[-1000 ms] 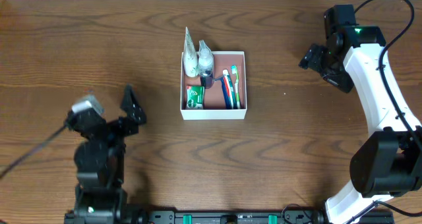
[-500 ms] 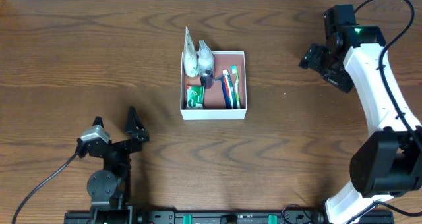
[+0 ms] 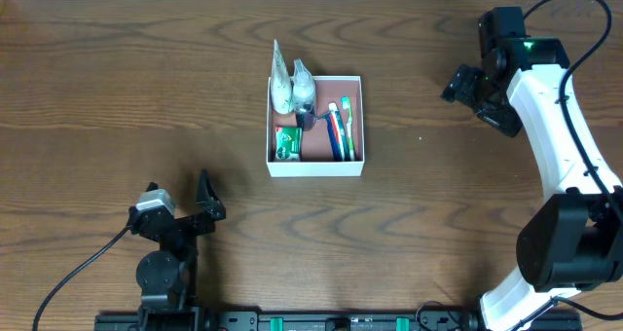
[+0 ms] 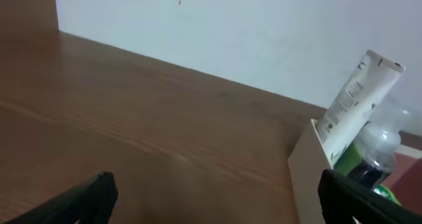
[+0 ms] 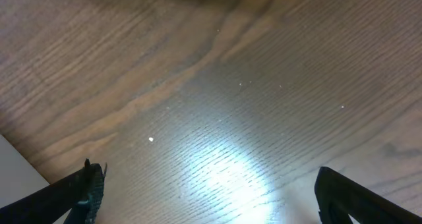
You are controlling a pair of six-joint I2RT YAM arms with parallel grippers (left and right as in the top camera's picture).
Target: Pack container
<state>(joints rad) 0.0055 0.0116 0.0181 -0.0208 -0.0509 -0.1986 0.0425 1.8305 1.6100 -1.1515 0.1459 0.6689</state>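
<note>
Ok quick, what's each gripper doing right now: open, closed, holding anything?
Left gripper: open, holding nothing.
Right gripper: open, holding nothing.

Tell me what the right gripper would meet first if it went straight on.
Probably the bare table: the open right gripper faces only wood, away from the container, though depth is unclear.

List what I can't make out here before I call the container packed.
Left wrist: the container is cut off by the right edge; only a corner, the white tube and the clear bottle show.
Overhead: the green packet label is too small to read; anything under the items is hidden.
Right wrist: only the table and a bit of the container's side show.
</note>
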